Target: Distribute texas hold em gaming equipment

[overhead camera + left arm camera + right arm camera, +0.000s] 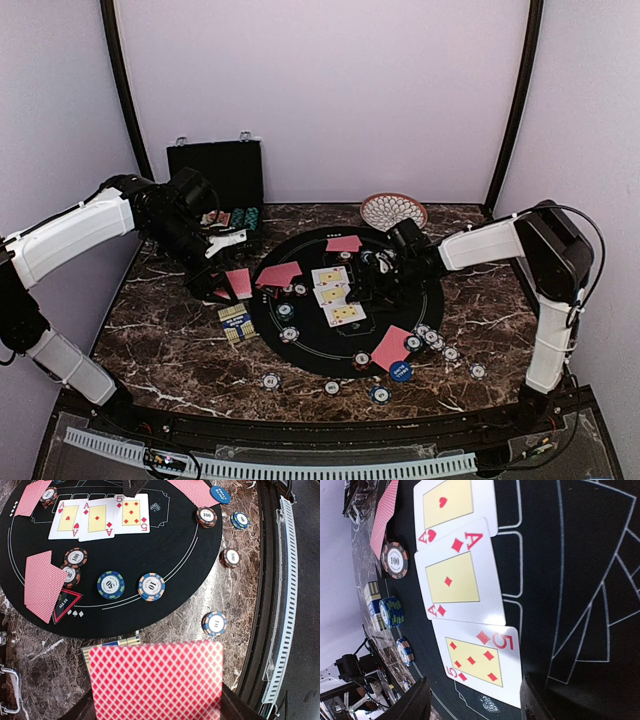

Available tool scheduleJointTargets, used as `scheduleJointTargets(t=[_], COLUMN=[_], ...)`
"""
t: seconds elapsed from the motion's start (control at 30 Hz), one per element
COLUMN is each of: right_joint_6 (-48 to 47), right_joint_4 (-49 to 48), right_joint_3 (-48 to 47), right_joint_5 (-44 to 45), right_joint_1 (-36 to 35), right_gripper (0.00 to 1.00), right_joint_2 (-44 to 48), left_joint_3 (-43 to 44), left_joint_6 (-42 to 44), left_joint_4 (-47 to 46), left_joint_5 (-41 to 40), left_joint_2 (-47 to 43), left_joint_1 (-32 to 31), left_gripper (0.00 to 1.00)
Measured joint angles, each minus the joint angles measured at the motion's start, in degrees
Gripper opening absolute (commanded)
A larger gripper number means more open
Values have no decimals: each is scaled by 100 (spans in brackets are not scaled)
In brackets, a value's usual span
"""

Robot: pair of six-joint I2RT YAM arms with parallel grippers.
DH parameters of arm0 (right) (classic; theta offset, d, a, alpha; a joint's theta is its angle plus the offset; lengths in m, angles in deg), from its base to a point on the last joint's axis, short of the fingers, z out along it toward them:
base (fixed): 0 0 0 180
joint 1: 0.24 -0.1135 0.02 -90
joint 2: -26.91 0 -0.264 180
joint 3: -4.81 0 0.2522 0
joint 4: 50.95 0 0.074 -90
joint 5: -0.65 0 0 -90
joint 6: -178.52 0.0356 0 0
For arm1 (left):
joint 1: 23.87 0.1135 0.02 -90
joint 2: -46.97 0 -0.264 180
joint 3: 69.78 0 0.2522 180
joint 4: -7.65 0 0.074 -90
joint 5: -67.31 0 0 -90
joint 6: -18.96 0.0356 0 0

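Dark marble bench (170,350), round black mat (310,352) at its centre. Three face-up cards lie in a row on the mat: ace of hearts (450,502), ace of diamonds (452,577), five of diamonds (476,657). Neighbours touch or just overlap. The row runs from the far side toward the near edge, with the five closest to the arm bases. Each card's long axis lies across the bench, left to right.

Left tool (220,278): clenched on the deck of red-backed cards (156,680), face down, just off the mat's left edge and above the marble. The wrist view crops the deck, so its long axis cannot be judged.

Right tool (475,705): fingers apart, nothing gripped. It sits low at the five's right-hand short end, one finger to each side. Cannot tell whether it touches the card.

Key relation: a faint printed outline (159,510) just beside the five, on its near-edge side, is bare and is likely the next slot. From the held deck it lies to the right across the mat, with chips (151,586) between. The right tool is much nearer but empty, while the left tool has the deck and the longer reach.

Judgement: the left arm must keep holding the deck while the right arm goes to it to take the next card.
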Motion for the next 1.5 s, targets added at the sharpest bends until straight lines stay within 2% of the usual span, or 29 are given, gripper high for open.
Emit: scheduleJointTargets(t=[0.43,0.63,0.83,1.1,1.27,1.5], right_joint_6=[175,205,214,214,219,219], right_joint_4=[-278,-205,-1012,-2227,-2942,-3250], right_joint_3=[116,118,-155,-942,-992,-1353], right_joint_5=[-57,-46,-50,-83,-90,-85], right_joint_1=[-374,-426,-968,-1777,-1882,-1934], right_gripper=[60,60,60,60,60,60], right_joint_2=[17,369,734,208,-66,-402], left_joint_3=[0,-2,-2,-2,-2,-2], left_joint_6=[0,0,0,0,0,0], left_joint_4=[0,-2,-7,-13,-13,-15], left_joint_5=[0,11,59,111,127,131], left_joint_2=[0,0,0,0,-2,0], left_joint_1=[-2,0,-2,0,-2,0], left_gripper=[0,0,0,0,0,0])
